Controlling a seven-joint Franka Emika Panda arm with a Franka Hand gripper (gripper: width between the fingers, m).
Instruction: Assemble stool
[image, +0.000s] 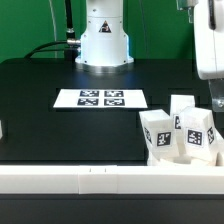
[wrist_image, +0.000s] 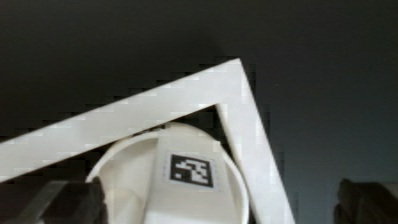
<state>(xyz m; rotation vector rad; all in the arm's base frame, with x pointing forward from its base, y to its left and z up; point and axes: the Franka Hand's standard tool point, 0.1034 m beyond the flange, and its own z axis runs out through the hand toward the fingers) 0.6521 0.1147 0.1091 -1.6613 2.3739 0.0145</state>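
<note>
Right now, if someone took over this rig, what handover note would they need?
Gripper: the jaws are open. The arm hangs at the exterior view's right, above the legs.
Parts: three legs stand in the seat by the front rail, at the exterior view's right. The wrist view shows a rounded white tagged part, probably the seat, lying inside the rail corner.
Done: the three legs are set in the seat, as far as can be seen.
Left: make sure all three legs are tight in the seat.
</note>
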